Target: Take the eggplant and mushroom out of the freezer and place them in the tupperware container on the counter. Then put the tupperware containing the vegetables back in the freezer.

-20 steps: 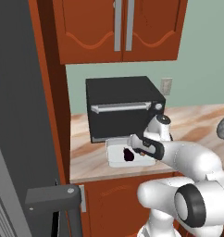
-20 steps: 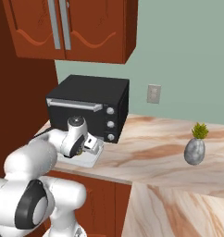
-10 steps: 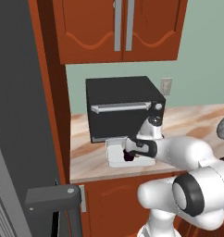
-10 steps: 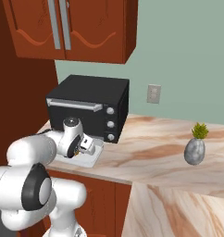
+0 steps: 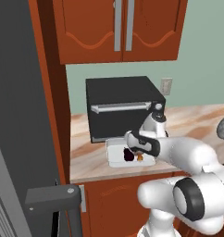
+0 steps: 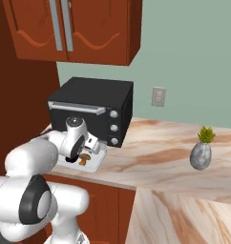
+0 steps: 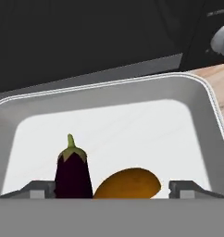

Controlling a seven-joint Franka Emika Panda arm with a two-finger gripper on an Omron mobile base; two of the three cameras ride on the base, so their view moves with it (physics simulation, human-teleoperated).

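The whitish tupperware container [image 7: 197, 120] sits on the counter [image 5: 86, 162] in front of the black oven. Inside it the dark purple eggplant [image 7: 72, 173] stands beside the brown-orange mushroom [image 7: 127, 183]. My gripper [image 7: 114, 189] hangs just above them, open, with its fingertips [image 7: 37, 190] spread wide on either side and touching neither. In the left base view the gripper [image 5: 133, 149] is over the container [image 5: 115, 155], where the eggplant [image 5: 128, 155] and mushroom [image 5: 140, 157] show. The right base view shows the mushroom [image 6: 84, 160] under the gripper [image 6: 82, 153]. The grey freezer [image 5: 16, 115] rises at the far left.
A black toaster oven [image 5: 123, 106] stands right behind the container, under orange wall cabinets [image 5: 118, 28]. A grey vase with a small plant [image 6: 201, 153] stands further right on the counter [image 6: 155, 157]. The freezer door's dark bar handle [image 5: 53, 199] juts out at lower left.
My jaws have spread from nearly shut to wide open above the container. The mushroom now lies free in it beside the eggplant. The arm has barely shifted.
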